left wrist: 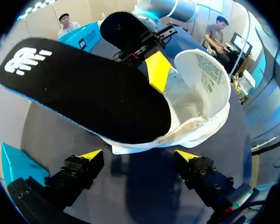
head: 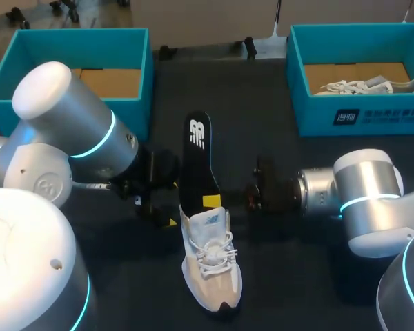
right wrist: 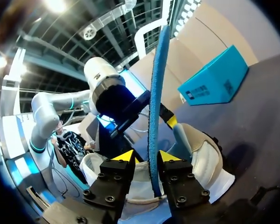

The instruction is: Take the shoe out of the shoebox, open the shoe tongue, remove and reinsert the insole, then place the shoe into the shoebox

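Black flat insole (head: 196, 158) stands unclamped between fingers of right end effector (right wrist: 147, 156); left end effector (left wrist: 139, 154) fingers apart.

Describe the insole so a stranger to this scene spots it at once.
Midway on the dark table lies a pale lace-up sneaker. The insole juts from its opening: a flat black foot-shaped slab with a white logo near its far tip, unlike the pale shoe around it.
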{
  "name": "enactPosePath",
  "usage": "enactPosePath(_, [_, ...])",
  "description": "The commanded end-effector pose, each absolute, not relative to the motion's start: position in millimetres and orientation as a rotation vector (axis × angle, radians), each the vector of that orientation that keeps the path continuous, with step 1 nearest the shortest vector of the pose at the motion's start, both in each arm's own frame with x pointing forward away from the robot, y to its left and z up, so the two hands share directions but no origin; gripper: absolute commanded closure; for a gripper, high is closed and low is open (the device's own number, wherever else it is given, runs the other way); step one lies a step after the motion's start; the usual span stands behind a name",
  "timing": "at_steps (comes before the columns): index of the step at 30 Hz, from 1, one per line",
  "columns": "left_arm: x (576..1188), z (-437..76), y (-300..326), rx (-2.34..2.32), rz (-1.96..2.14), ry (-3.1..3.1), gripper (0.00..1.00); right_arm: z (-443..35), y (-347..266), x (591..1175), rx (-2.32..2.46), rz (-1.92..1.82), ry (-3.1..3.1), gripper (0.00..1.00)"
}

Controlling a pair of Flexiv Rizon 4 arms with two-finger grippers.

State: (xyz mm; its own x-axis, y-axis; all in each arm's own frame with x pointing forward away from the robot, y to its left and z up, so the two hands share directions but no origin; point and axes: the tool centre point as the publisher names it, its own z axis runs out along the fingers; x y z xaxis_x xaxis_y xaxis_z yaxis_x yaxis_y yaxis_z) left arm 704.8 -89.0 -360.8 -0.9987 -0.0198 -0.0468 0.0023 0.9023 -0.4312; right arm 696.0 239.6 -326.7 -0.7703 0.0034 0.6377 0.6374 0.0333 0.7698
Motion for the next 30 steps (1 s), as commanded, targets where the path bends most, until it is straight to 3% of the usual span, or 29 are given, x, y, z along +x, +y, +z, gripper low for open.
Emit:
enactPosePath(1, [704, -361, -88, -0.013, -0.687, 3.014, 0.00, -321, 242, 698, -0.635, -1.768, -1.865, 0.64])
enactPosePath(25, [704, -361, -88, -0.013, -0.687, 3.014, 0.00, -305, 260, 723, -0.574, -1.788, -1.846, 0.67])
enactPosePath(28, [704, -361, -88, -0.013, -0.687, 3.014, 0.00, -304, 261, 725, -0.582, -1.804, -1.831, 0.74])
enactPosePath(30, [704, -361, -88, -0.013, -0.687, 3.014, 0.00, -304, 262, 726, -0.583, -1.804, -1.832, 0.85])
